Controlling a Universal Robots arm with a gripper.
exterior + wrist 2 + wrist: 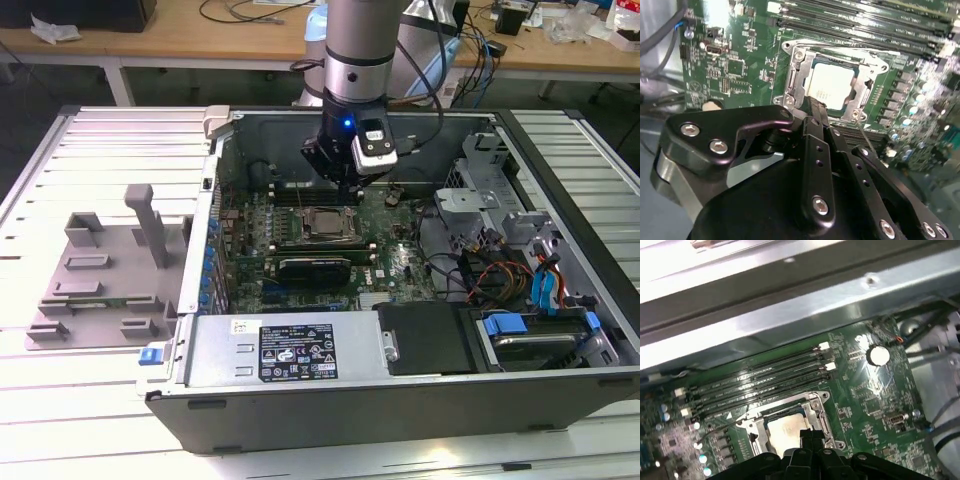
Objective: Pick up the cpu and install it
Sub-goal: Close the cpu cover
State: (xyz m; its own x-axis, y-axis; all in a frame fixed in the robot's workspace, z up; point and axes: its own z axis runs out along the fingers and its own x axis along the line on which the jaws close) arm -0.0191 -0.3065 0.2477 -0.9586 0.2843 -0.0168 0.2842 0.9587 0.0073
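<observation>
The cpu [322,224], a small square chip with a silvery top, lies flat in the metal socket frame [790,82] on the green motherboard [400,262] inside the open computer case. It is also visible in both wrist views [832,86] [784,428]. My gripper [348,186] hangs just above the far edge of the socket. Its black fingers are pressed together with nothing between them in both wrist views [812,104] [809,433], their tips close to the socket's frame beside the cpu.
A grey plastic tray [100,285] with raised blocks lies on the slatted table at the exterior view's left. In the case, memory slots [760,382] run beside the socket, a power supply [290,350] fills the near side, and drive bays with cables [540,300] stand at the right.
</observation>
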